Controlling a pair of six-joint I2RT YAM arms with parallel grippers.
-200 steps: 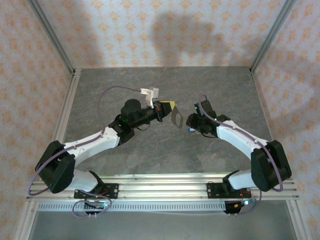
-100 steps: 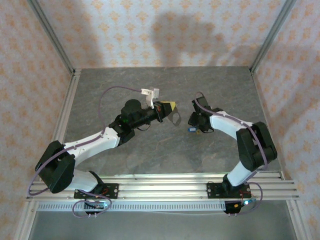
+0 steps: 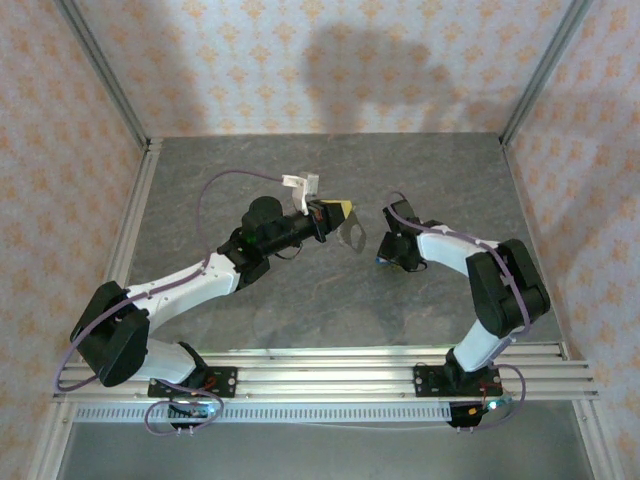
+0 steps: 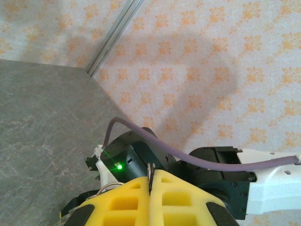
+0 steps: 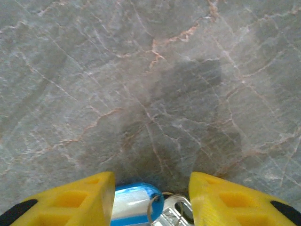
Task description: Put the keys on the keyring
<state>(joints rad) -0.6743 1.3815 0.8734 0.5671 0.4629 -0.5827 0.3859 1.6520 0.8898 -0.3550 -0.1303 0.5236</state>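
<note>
Seen from above, two white and black robot arms reach in from the near edge of a grey, marble-patterned desk [image 3: 300, 310] enclosed by walls [image 3: 300, 60] papered in a pale orange floral print. The left gripper [image 3: 337, 212] is raised over the middle of the desk. Its yellow pads are pressed together, and their shadow falls on the desk toward the right arm. In the left wrist view the two yellow pads [image 4: 129, 200] meet with no gap. A sliver of thin metal stands up between them, and a bit of wire loop curves out at their left side. A purple cable [image 3: 215, 190] arcs over the left arm. The right gripper [image 3: 386, 250] sits right over the keyring, its fingers on either side of it. In the right wrist view its yellow fingers [image 5: 75, 200] stand partly apart with the keyring lying between them. The bright blue tag lies against the left finger, and a small ring and silver metal lie toward the right finger. The veined desk and a soft shadow lie beyond. From above, the keyring's blue shows as a small spot at the lower edge of the right gripper.
</note>
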